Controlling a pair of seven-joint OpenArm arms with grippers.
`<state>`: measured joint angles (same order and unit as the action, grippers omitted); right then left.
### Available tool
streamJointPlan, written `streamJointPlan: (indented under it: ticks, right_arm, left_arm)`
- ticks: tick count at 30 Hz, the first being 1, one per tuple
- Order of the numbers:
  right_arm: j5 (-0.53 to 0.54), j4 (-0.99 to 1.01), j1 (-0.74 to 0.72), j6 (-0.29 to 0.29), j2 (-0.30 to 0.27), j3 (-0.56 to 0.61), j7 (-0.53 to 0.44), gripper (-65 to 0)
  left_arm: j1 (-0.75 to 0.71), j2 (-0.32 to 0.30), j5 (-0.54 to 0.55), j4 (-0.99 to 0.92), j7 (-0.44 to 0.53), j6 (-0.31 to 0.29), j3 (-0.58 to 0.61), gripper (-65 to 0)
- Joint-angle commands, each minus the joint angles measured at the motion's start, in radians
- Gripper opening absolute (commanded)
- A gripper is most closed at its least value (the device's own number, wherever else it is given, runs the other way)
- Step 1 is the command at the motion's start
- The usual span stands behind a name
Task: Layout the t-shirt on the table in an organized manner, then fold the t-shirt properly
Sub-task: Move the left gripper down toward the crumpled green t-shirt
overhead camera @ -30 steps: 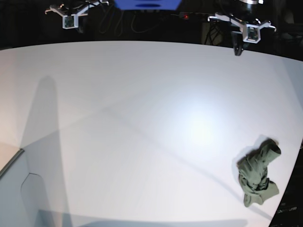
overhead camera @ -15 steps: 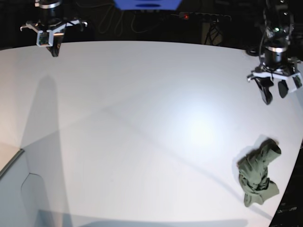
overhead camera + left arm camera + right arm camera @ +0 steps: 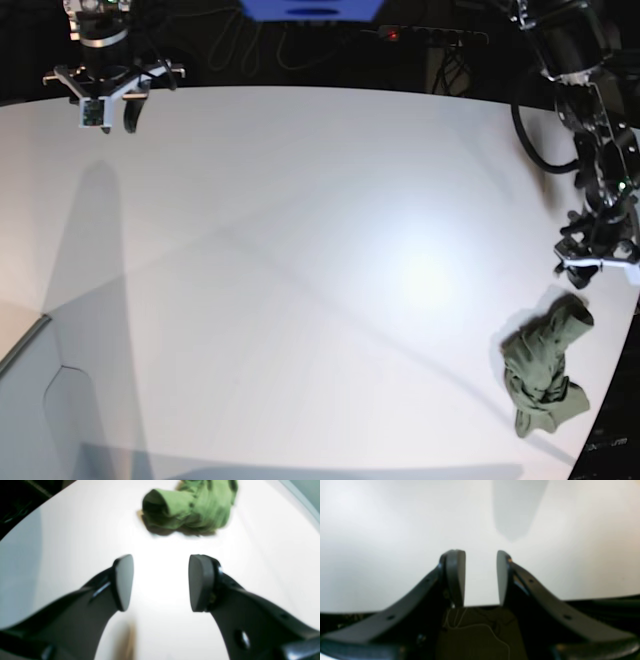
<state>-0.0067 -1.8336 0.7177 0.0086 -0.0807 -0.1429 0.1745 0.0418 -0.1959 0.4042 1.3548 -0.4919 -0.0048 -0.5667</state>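
the t-shirt (image 3: 543, 375) is seen crumpled on the table (image 3: 300, 250); left gripper (image 3: 160, 582) held apart nearby, right gripper (image 3: 480, 577) parted, empty.

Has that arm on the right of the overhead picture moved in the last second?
Yes. The left gripper has come down from the table's far edge toward the crumpled t-shirt, which has stayed put; it now hovers just beyond it.

Crumpled t-shirt (image 3: 543, 368) near the table (image 3: 300, 250) edge, left pincer (image 3: 585, 278) just above it
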Motion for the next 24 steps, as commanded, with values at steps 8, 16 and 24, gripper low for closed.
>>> streamJointPlan:
  ticks: [8, 16, 24]
  right_arm:
    - [0.001, -0.008, 0.02, 0.004, -0.003, -0.008, -0.023, -43.5]
    - [0.001, -0.008, 0.049, 0.004, -0.004, -0.008, -0.023, -43.5]
    - [0.001, -0.008, 0.072, 0.004, -0.004, -0.013, -0.023, -43.5]
  left_arm:
    - [0.284, -0.046, -0.15, -0.329, 0.08, 0.004, 0.037, -14.6]
    - [0.499, -0.058, -0.273, -0.786, 0.402, 0.009, 0.033, -14.1]
    - [0.645, -0.099, -0.285, -1.092, 0.663, 0.009, 0.038, -14.1]
